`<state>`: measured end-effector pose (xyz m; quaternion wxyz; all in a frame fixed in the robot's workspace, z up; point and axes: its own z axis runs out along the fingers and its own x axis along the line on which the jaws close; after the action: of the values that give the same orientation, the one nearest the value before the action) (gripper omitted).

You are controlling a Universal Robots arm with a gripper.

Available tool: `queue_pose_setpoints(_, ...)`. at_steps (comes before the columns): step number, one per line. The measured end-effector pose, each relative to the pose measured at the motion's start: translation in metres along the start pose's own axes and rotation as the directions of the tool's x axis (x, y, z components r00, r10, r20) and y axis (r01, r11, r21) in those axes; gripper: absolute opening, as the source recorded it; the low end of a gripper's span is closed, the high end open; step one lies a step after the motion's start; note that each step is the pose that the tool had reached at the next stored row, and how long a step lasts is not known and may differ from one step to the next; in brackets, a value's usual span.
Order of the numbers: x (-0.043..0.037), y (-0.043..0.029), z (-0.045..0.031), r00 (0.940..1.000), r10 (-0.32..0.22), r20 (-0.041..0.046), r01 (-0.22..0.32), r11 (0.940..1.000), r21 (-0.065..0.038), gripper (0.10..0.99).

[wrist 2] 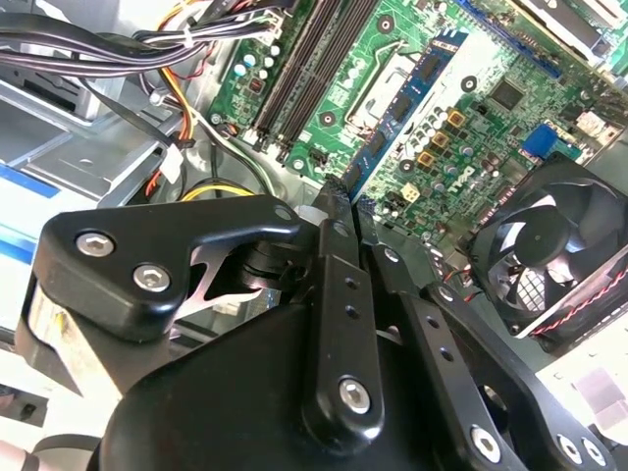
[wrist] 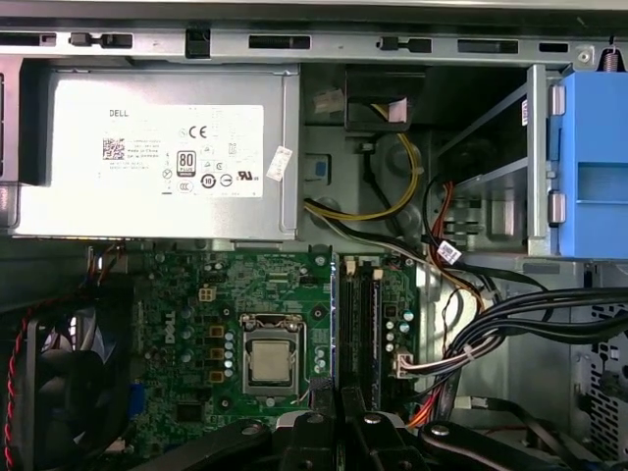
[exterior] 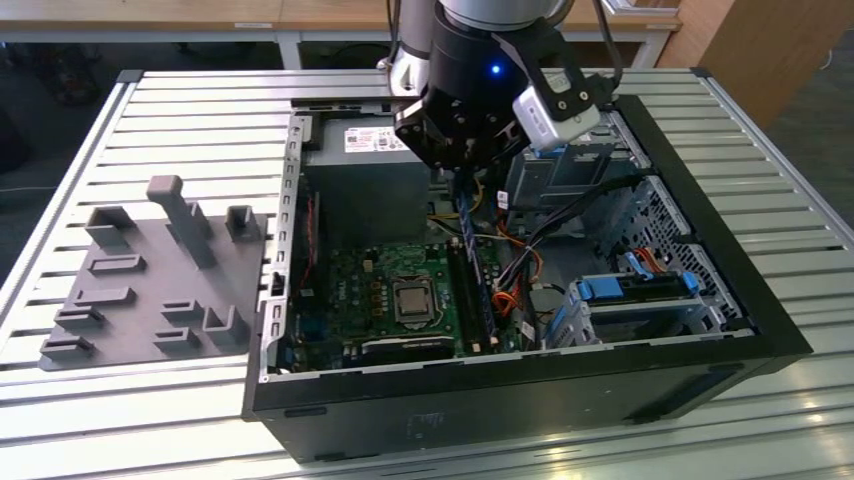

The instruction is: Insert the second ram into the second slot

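My gripper [exterior: 461, 158] hangs over the open computer case [exterior: 694, 330], shut on the second ram [exterior: 462, 215], a thin blue stick pointing down toward the motherboard. In the second wrist view the fingers [wrist 2: 329, 235] pinch one end of the ram [wrist 2: 424, 80], which reaches out over the green board. In the first wrist view the ram [wrist: 336, 324] is seen edge-on, held above and beside the long dark memory slots [wrist: 358, 314]. None of these slots holds a blue stick [wrist: 376, 319]. The slots [exterior: 475, 295] lie right of the processor socket [exterior: 404, 300].
A grey power supply [wrist: 157, 147] fills the case's back. Black cable bundles [wrist: 510, 314] cross beside the slots. Blue drive-bay clips [exterior: 641, 285] and a fan [wrist 2: 549, 245] sit at the case's sides. A grey fixture plate [exterior: 147, 270] lies on the slatted table at the exterior view's left.
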<state>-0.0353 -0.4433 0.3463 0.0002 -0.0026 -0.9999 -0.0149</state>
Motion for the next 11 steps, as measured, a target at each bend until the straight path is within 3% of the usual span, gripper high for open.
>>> queue_pose_setpoints(11,0.0,0.0,0.0014,1.0,0.0,-0.0052,0.0,1.0,0.0,0.137)
